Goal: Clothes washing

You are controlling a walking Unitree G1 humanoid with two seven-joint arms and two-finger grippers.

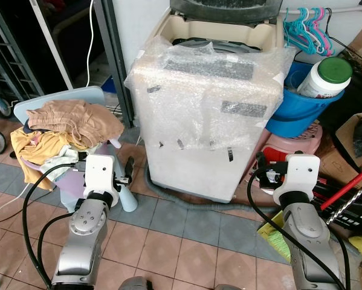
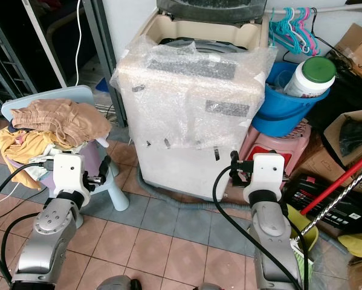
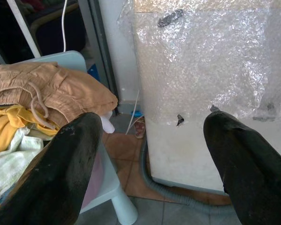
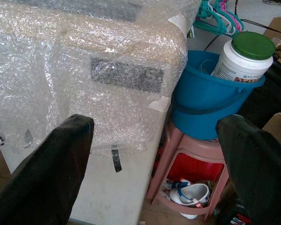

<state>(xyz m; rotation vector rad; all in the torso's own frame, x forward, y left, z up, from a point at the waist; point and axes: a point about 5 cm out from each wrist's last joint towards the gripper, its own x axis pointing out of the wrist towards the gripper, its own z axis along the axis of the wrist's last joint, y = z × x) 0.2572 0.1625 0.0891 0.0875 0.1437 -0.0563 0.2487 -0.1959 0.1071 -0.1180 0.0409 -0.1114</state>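
The left end effector [image 3: 145,168] hangs with its fingers [image 3: 60,173] spread wide and empty, just beside the pile of clothes [image 1: 66,130] heaped on a pale blue chair [image 1: 87,96]. The right end effector [image 4: 154,168] is likewise spread and empty, facing the washing machine [image 1: 211,109] and a blue bucket [image 4: 201,103].

The clothes look soft, light and limp; the tan garment [image 3: 51,91] on top should bunch easily, so a pinch into a thick fold or its waistband seems best, though loose pieces may trail.

The machine, wrapped in bubble wrap, stands open-topped on a tiled floor [image 1: 187,241]. Hangers [image 1: 304,27], a pink stool [image 4: 192,159] and boxes crowd the right side.
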